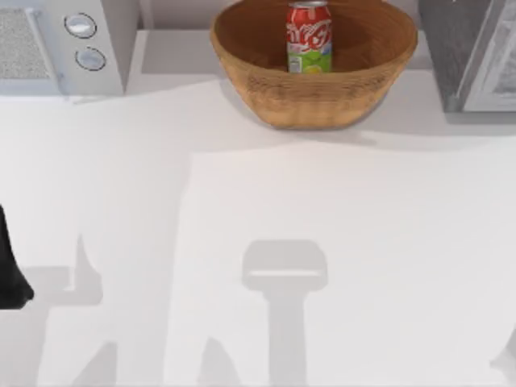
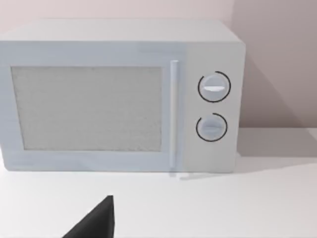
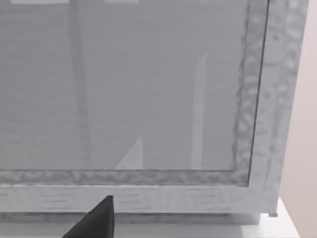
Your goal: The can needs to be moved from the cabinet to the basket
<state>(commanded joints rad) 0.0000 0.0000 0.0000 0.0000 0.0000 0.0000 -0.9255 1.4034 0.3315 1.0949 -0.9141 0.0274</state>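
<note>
Standing upright inside the basket (image 1: 314, 76), the can (image 1: 309, 37) sits at the far middle of the bench (image 1: 339, 242). Cabinet (image 1: 468, 52) at far right, door closed in the right wrist view. White microwave (image 1: 64, 44) at far left. Left arm (image 1: 10, 266) parked at near left edge. Left tool (image 2: 94, 223) and right tool (image 3: 94, 220): dark tip visible, opening cannot be told.

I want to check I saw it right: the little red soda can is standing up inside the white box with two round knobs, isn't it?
Not quite. The small red soda can is standing upright, but inside the big round woven wicker basket, not the white box with two round knobs. The top view shows this.
</note>
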